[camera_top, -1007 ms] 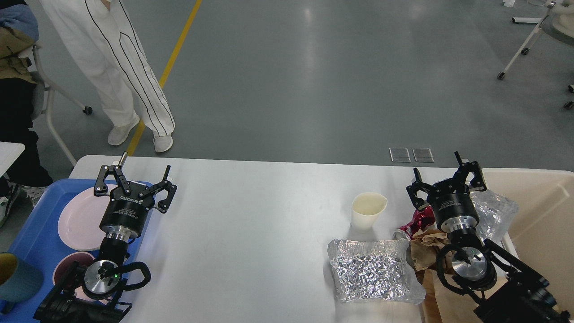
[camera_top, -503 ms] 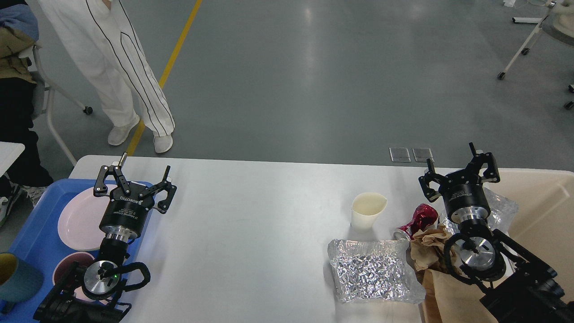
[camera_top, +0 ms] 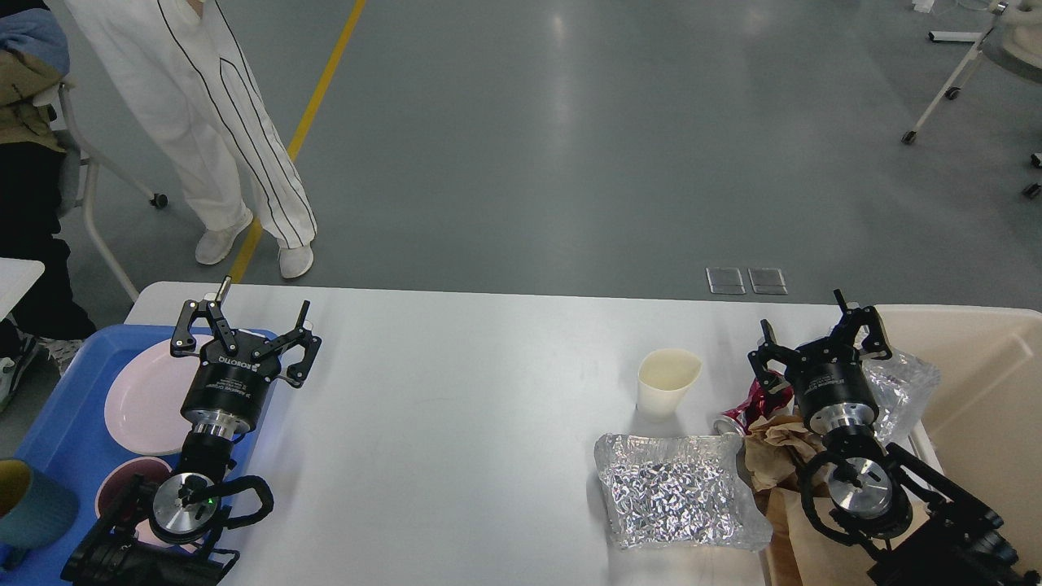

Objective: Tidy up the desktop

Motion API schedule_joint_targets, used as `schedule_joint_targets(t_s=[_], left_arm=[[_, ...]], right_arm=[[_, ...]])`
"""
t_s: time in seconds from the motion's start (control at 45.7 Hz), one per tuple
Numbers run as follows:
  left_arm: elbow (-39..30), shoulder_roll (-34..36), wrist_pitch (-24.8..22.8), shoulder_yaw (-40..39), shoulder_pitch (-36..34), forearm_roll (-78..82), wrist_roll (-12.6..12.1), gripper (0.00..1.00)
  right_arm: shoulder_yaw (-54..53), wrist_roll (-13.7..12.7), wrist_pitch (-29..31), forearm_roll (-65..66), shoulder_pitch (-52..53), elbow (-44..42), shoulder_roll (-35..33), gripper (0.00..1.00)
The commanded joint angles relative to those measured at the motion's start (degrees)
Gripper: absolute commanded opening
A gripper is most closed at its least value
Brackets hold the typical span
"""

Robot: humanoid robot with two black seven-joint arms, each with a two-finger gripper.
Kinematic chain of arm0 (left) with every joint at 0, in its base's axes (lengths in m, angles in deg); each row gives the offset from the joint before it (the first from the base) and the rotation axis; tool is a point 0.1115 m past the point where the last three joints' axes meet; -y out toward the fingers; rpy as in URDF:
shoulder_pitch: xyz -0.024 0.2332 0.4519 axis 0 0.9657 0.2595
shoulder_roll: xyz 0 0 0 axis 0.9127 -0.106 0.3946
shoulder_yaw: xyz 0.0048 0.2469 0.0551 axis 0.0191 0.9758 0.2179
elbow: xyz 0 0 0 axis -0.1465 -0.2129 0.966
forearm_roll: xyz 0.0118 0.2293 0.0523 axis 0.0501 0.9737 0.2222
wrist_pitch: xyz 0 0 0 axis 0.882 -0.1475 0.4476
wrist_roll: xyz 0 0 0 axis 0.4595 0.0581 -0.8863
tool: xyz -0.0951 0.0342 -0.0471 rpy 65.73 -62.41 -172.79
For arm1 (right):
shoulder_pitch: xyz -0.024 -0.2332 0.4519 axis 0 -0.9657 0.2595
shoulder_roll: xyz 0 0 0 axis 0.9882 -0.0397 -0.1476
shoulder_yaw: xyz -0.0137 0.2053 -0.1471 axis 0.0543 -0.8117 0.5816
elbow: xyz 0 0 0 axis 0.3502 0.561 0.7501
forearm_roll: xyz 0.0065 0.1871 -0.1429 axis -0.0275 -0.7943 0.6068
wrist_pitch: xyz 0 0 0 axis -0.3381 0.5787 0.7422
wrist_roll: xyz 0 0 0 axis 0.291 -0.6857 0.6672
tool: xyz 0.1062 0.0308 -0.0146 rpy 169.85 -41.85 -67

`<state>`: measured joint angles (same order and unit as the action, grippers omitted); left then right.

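The white desktop (camera_top: 456, 407) fills the lower half of the view. On its right part stand a cream paper cup (camera_top: 666, 381), a crushed red can (camera_top: 753, 404), a crumpled foil tray (camera_top: 676, 498), brown crumpled paper (camera_top: 773, 452) and a clear crinkled plastic container (camera_top: 899, 387). My right gripper (camera_top: 814, 332) is open and empty, hovering above the can and the plastic container. My left gripper (camera_top: 248, 321) is open and empty at the left, over the edge of the blue tray (camera_top: 57, 439).
The blue tray holds a pink plate (camera_top: 146, 391), a dark-rimmed bowl (camera_top: 122, 480) and a teal cup (camera_top: 28, 505). A beige bin (camera_top: 985, 382) stands at the table's right end. A person in white (camera_top: 220, 138) stands beyond the far left corner.
My right gripper rose and moved right, then came back down and left to hover over the can. The left arm has not moved.
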<state>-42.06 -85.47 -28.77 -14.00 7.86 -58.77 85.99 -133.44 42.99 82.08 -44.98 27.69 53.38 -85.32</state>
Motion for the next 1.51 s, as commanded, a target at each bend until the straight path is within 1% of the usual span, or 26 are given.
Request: schedule_joint_targets(t_s=[0.0,0.197,0.35,0.635,0.722,0.832,0.919,1.116,1.226,1.335,1.401,1.488], left_arm=[[0.0,0.1,0.0,0.0,0.0,0.0,0.1,0.96],[0.0,0.0,0.0,0.0,0.0,0.0,0.1,0.96],[0.0,0.0,0.0,0.0,0.0,0.0,0.1,0.96],[0.0,0.0,0.0,0.0,-0.1,0.0,0.1,0.96],[0.0,0.0,0.0,0.0,-0.1,0.0,0.1,0.96],[0.0,0.0,0.0,0.0,-0.1,0.0,0.1,0.96],[0.0,0.0,0.0,0.0,-0.1,0.0,0.1,0.96],[0.0,0.0,0.0,0.0,-0.1,0.0,0.0,0.96],[0.0,0.0,0.0,0.0,-0.1,0.0,0.1,0.96],[0.0,0.0,0.0,0.0,-0.1,0.0,0.1,0.96],[0.0,0.0,0.0,0.0,-0.1,0.0,0.1,0.96],[0.0,0.0,0.0,0.0,-0.1,0.0,0.1,0.96]], right_arm=[[0.8,-0.4,-0.2,0.7,-0.1,-0.1,-0.1,1.00],[5.2,-0.4,-0.6,0.7,0.7,1.0,-0.5,1.00],[5.0,-0.4,-0.3,0.7,1.2,1.9,-2.2,1.00],[2.5,-0.4,-0.2,0.0,2.3,3.7,-2.3,1.00],[2.1,-1.5,-1.2,-0.1,1.6,7.5,-2.8,1.00],[1.9,-5.9,-3.8,-0.2,1.2,9.0,-3.5,1.00],[0.5,-6.0,-5.6,-0.4,1.2,9.5,-3.4,1.00],[-4.1,-6.0,-5.6,-0.7,1.1,9.6,-3.3,1.00],[-3.9,-6.1,-5.8,-0.7,0.4,10.6,-3.9,1.00],[-0.7,-6.9,-6.0,-0.8,0.7,10.7,-5.6,1.00],[5.7,-6.8,-5.7,-0.8,1.8,10.1,-7.8,1.00],[17.3,-6.1,-5.0,-0.7,7.5,9.6,-12.8,1.00]])
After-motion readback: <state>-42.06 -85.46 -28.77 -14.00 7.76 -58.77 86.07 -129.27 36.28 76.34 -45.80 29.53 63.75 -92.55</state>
